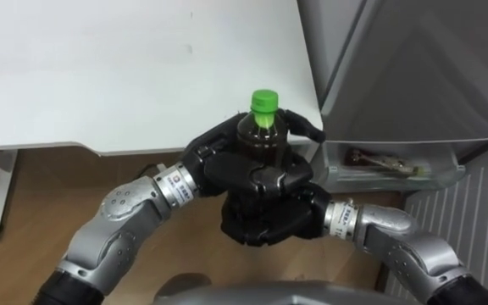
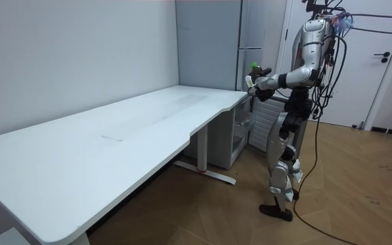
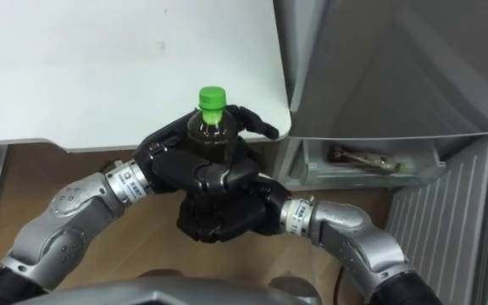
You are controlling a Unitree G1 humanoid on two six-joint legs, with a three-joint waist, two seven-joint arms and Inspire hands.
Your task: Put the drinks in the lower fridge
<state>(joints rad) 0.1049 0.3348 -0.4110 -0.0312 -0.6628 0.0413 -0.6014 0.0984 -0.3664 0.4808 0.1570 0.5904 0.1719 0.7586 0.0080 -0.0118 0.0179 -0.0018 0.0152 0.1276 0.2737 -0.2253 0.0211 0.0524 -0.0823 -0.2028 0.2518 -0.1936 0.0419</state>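
Curling left hand [image 1: 214,157] and right hand [image 1: 265,219] round one bottle [image 1: 263,134], the robot has yet to shelve it in the fridge [image 1: 413,76] to their right.

White worktop [image 2: 114,136], long, set along grey wall [image 2: 67,61]; front edge curved, stepping inward near middle. White leg [image 2: 201,151] beneath, flat foot on wood-plank floor [image 2: 359,197]. From above: pale worktop surface across upper left, rounded corner at upper middle, leg and foot at far left edge over brown planks. White door [image 2: 388,75], dark lever handle [image 2: 384,57], at room view's right, closed.
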